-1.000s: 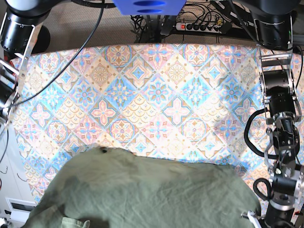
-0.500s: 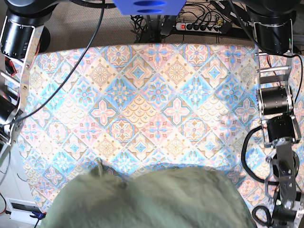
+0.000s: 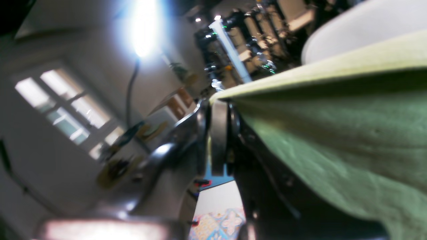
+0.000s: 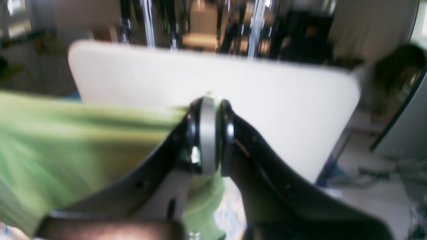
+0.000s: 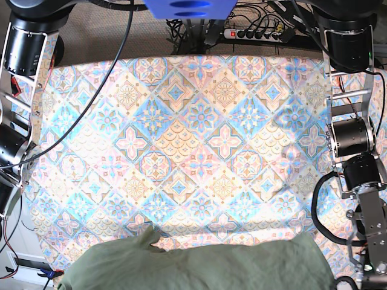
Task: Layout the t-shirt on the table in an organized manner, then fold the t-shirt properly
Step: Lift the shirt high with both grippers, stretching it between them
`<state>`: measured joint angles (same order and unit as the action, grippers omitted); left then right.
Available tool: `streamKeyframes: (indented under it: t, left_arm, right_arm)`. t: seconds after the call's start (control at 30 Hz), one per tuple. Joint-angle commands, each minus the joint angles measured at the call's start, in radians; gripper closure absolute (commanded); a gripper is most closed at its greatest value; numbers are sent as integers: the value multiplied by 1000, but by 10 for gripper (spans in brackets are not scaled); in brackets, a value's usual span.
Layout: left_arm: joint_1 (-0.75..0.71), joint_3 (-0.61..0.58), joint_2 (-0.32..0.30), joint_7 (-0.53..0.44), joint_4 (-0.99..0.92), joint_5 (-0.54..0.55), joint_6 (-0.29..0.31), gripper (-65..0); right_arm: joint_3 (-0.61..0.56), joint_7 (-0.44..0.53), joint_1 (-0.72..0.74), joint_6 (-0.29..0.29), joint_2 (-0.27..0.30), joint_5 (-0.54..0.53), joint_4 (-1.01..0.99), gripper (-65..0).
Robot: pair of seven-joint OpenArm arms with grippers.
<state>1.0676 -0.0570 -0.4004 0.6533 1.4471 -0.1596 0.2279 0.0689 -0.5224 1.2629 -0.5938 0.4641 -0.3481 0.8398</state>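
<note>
Both pincers are clamped on cloth — left gripper point(image 3: 218, 133) and right gripper point(image 4: 210, 136) each pinch an edge of the t-shirt point(image 5: 199, 266), bunched at 6 o'clock on the table point(image 5: 193, 133). Carry it toward 12 o'clock — hold the edge taut and level.

Olive t-shirt point(image 5: 199, 266) wrinkly, bunched along near edge of table point(image 5: 199, 127), partly past btm of base view; table w/ pastel diamond-tile floral pattern.
</note>
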Motion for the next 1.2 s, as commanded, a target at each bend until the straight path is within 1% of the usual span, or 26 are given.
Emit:
streamKeyframes:
  t: [0.0, 0.13, 0.23, 0.33, 0.47, 0.57, 0.6, 0.73, 0.83, 1.0, 1.17]
  left_arm:
    - [62, 7, -10, -40, 16, -10, -22, 0]
    - [67, 6, -15, -43, 10, -10, -22, 0]
    - [62, -1, -10, -42, 8, -10, -22, 0]
    - [61, -47, -12, -42, 2, -11, -22, 0]
    - [66, -68, -10, -48, -69, -11, -22, 0]
    - [81, -76, 2, -66, -128, -10, -22, 0]
    - [98, -80, 16, -80, -150, -11, -22, 0]
    - [148, -80, 22, -97, -242, -11, -22, 0]
    - [199, -80, 64, -146, -311, -27, -23, 0]
    - [237, -71, 100, -212, -312, -103, -23, 0]
    - [240, -76, 103, -206, -312, -105, -23, 0]
  right_arm:
    - [-1, 38, 43, 10, 11, -13, 22, -2]
    - [-4, 0, 43, 10, 11, -13, 16, -2]
    - [-10, -3, 43, 10, 8, -13, 16, -2]
    - [-68, 2, 43, 10, 6, -13, 16, -2]
    - [-120, 5, 43, 10, 5, -13, 13, -2]
    - [-156, 61, 43, 11, 3, -13, -4, -2]
    - [-171, 91, 43, 13, 3, -13, -32, -2]
    - [-194, 221, 43, 13, 3, -12, -181, -2]
    - [-195, 276, 43, 13, 3, -12, -261, -2]
    - [-195, 324, 43, 13, 8, -12, -262, -2]
    - [-195, 322, 43, 13, 9, -12, -262, -2]
